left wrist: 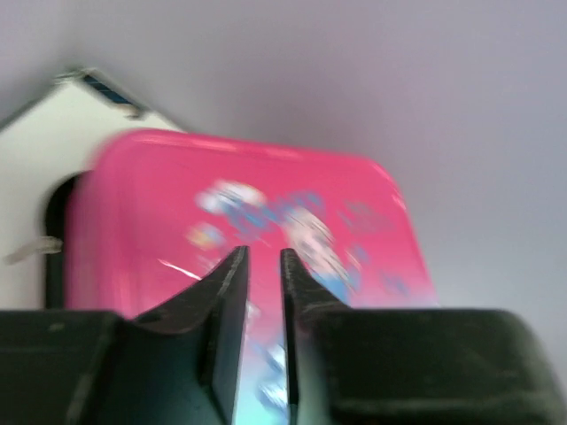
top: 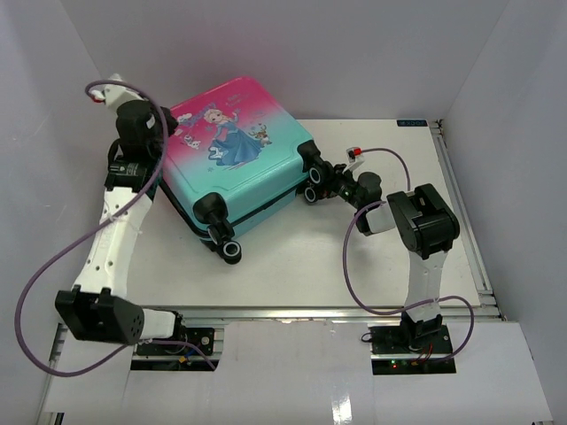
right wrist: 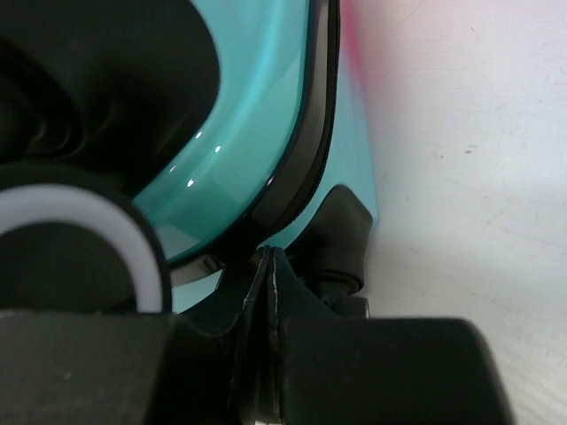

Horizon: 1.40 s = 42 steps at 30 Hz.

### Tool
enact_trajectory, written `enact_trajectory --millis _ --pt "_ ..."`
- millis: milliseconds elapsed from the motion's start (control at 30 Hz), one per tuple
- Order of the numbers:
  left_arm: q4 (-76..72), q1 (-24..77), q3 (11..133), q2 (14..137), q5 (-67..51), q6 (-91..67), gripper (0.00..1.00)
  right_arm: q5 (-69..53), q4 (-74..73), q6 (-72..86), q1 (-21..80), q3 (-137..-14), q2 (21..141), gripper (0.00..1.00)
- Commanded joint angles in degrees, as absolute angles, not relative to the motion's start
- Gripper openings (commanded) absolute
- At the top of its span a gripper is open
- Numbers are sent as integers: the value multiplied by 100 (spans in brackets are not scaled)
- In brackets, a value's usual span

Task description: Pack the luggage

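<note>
Closed and flat, the luggage [top: 235, 155] lies toward the desk's [top: 399, 257] far-left corner, its wheels [top: 232, 251] turned to the near and right edges. The left claw [left wrist: 263, 261] hangs over its pink far-left edge, narrowly parted and gripping nothing. The right claw [right wrist: 268, 261] is pinched together at the teal wheel corner's seam. Open desk runs along the right and near edges.

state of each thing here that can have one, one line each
luggage: closed, lying flat, printed side up
left end effector: slightly open, nothing between its fingers, over the pink end
right end effector: shut, tips against the seam at the teal corner
</note>
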<state>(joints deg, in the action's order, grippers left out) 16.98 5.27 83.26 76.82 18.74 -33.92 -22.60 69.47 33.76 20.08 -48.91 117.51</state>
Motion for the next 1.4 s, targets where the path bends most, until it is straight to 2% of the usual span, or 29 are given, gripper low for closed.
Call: enact_trajectory --millis 0,167,267,367,467,567,700,833,1033,1367 --pt "1831 1776 8095 7539 819 -1956 36 -2695 5986 3268 2777 -4205 11781 8" --pt "2293 2859 7905 7700 844 -1828 37 -2462 5811 3095 3214 -4096 11664 8" --pt "2188 3358 7462 7594 933 -1811 42 -2425 5827 3076 3313 -4051 11636 8" --pt "2171 3575 7355 7624 1147 -1794 46 -2205 5788 3029 3291 -3965 11511 8" --pt "2101 3603 7383 7629 1082 -1985 58 -2009 5726 3010 3147 -3772 11295 8" --pt "2080 3604 7612 7720 988 -2147 62 -1775 5514 3007 2966 -3563 10765 8" --pt "2311 3604 8005 7971 853 -2049 61 -1223 4959 2971 2680 -3314 10066 8" --pt "2418 3604 8153 8031 941 -2102 57 -1308 4793 3099 2238 -3415 10014 8" --pt "2517 3508 8065 7827 1814 -2251 53 -1794 4679 3437 1679 -4218 10585 8" --pt "2076 3401 7403 7419 1332 -2595 52 -2661 3965 3771 1581 -6755 12428 8"
